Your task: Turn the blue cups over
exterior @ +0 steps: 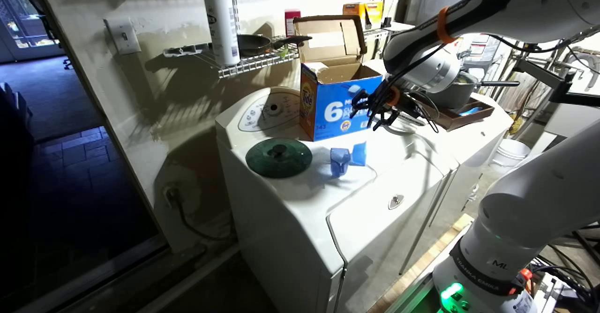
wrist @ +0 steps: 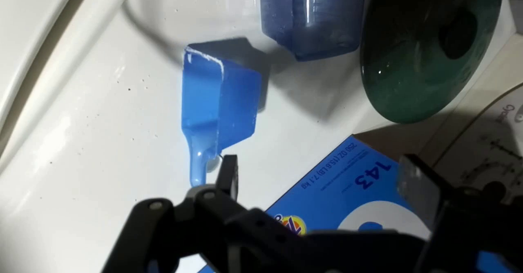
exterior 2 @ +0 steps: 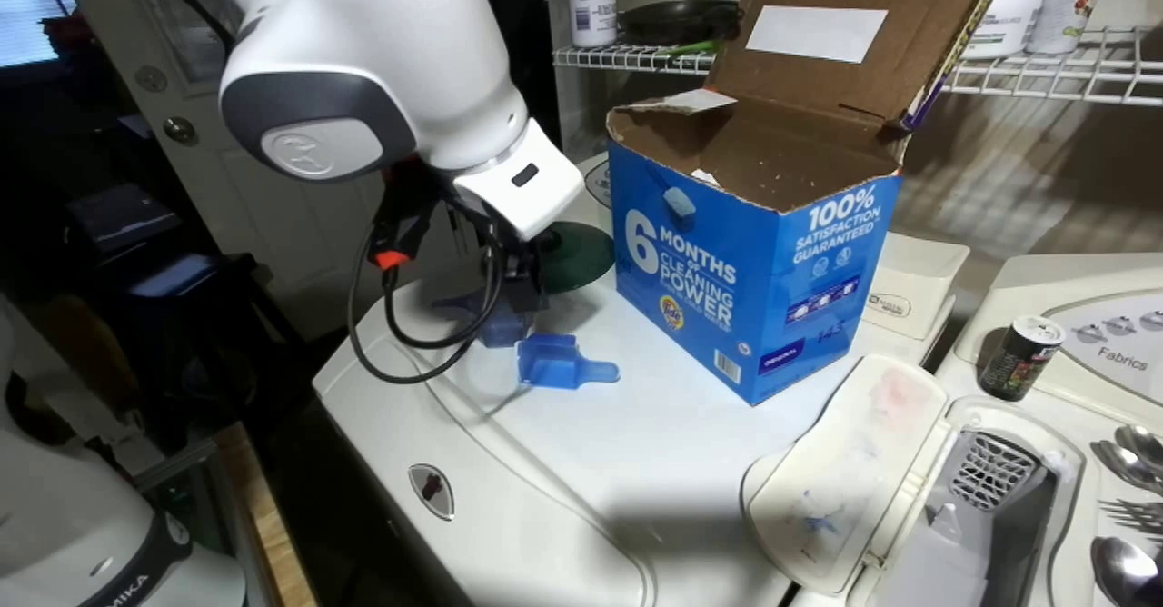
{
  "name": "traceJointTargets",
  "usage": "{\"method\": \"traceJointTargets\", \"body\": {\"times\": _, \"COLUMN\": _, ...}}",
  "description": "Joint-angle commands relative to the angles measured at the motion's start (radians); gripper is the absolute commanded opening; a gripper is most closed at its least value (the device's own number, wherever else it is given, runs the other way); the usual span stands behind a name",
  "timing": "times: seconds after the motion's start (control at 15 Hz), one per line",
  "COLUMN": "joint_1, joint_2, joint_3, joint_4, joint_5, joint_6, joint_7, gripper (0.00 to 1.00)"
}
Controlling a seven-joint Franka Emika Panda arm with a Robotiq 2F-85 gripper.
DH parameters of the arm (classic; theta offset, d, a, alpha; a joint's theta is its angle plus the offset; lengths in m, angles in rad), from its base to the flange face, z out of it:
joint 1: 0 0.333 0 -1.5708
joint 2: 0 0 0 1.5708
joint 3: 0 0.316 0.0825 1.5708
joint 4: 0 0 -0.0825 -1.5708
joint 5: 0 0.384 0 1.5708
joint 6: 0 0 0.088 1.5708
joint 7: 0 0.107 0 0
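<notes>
Two blue cups with handles are on the white washer top. The brighter cup (exterior: 359, 154) (exterior 2: 550, 362) lies on its side in the wrist view (wrist: 239, 97), its mouth facing left and its handle pointing toward my left finger. The darker cup (exterior: 339, 162) (exterior 2: 502, 327) stands apart from it, cut by the top edge of the wrist view (wrist: 322, 19); I cannot tell which way its mouth faces. My gripper (exterior: 364, 118) (wrist: 318, 162) is open and empty, raised above the washer in front of the cardboard box. Cables and the arm partly hide it in an exterior view (exterior 2: 522, 284).
The blue-and-white cardboard box (exterior: 347, 109) (exterior 2: 700, 271) stands open behind the cups. A dark green disc (exterior: 279, 158) (wrist: 421, 60) lies beside them. A wire shelf (exterior: 258, 64) holds a white bottle and a pan. A pot (exterior: 457, 93) sits in a brown tray.
</notes>
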Motion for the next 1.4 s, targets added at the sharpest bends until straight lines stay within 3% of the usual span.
{"method": "traceJointTargets", "body": {"times": 0.0, "joint_1": 0.011, "joint_2": 0.023, "joint_3": -0.048, "joint_4": 0.008, "joint_5": 0.114, "joint_6": -0.037, "joint_7": -0.053, "gripper": 1.00}}
{"method": "traceJointTargets", "body": {"times": 0.4, "joint_1": -0.010, "joint_2": 0.109, "joint_3": -0.072, "joint_4": 0.034, "joint_5": 0.225, "joint_6": -0.143, "joint_7": -0.113, "gripper": 1.00}}
{"method": "traceJointTargets", "body": {"times": 0.73, "joint_1": -0.048, "joint_2": 0.159, "joint_3": -0.055, "joint_4": 0.047, "joint_5": 0.211, "joint_6": -0.168, "joint_7": -0.106, "gripper": 1.00}}
{"method": "traceJointTargets", "body": {"times": 1.33, "joint_1": -0.054, "joint_2": 0.276, "joint_3": -0.043, "joint_4": 0.120, "joint_5": 0.217, "joint_6": -0.185, "joint_7": -0.231, "gripper": 0.98}}
